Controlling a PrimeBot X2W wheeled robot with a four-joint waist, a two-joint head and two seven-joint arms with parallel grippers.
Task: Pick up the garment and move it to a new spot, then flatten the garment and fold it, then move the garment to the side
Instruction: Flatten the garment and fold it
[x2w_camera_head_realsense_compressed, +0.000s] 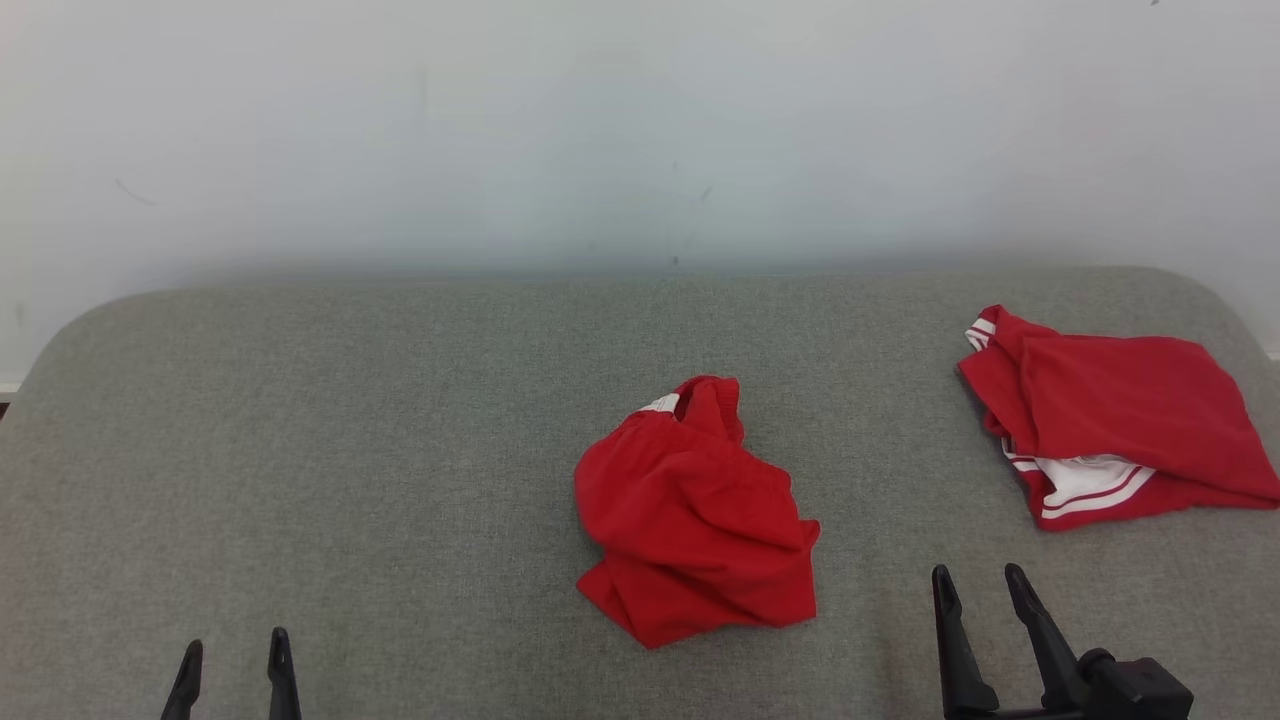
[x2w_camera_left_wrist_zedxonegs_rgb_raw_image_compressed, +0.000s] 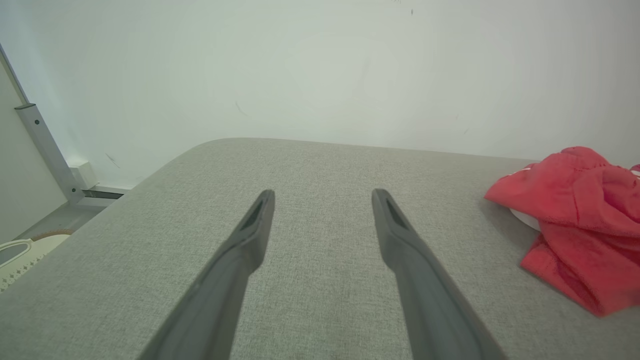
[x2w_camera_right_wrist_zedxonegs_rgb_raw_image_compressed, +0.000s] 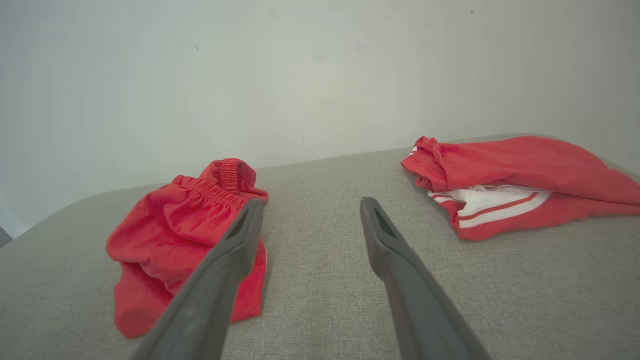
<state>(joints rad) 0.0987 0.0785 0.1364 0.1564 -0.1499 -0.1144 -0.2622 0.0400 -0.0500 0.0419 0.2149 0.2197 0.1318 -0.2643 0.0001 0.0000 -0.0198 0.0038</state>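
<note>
A crumpled red garment (x2w_camera_head_realsense_compressed: 690, 515) with an elastic waistband lies in a heap at the middle of the grey fabric surface (x2w_camera_head_realsense_compressed: 350, 450); it also appears at the right edge (x2w_camera_left_wrist_zedxonegs_rgb_raw_image_compressed: 585, 220) in the left wrist view and at the left (x2w_camera_right_wrist_zedxonegs_rgb_raw_image_compressed: 180, 235) in the right wrist view. My right gripper (x2w_camera_head_realsense_compressed: 980, 585) stands open to the right of the heap, a little nearer to me, empty (x2w_camera_right_wrist_zedxonegs_rgb_raw_image_compressed: 310, 210). At the lower left my left gripper (x2w_camera_head_realsense_compressed: 235, 650) is open and empty, far from the garment, above bare fabric (x2w_camera_left_wrist_zedxonegs_rgb_raw_image_compressed: 322, 197).
A second red garment (x2w_camera_head_realsense_compressed: 1110, 425) with white stripes lies folded at the far right, also in the right wrist view (x2w_camera_right_wrist_zedxonegs_rgb_raw_image_compressed: 510, 185). A pale wall (x2w_camera_head_realsense_compressed: 640, 130) runs behind the surface. Off the left edge stand a metal post (x2w_camera_left_wrist_zedxonegs_rgb_raw_image_compressed: 45, 150) and a pale object (x2w_camera_left_wrist_zedxonegs_rgb_raw_image_compressed: 20, 252).
</note>
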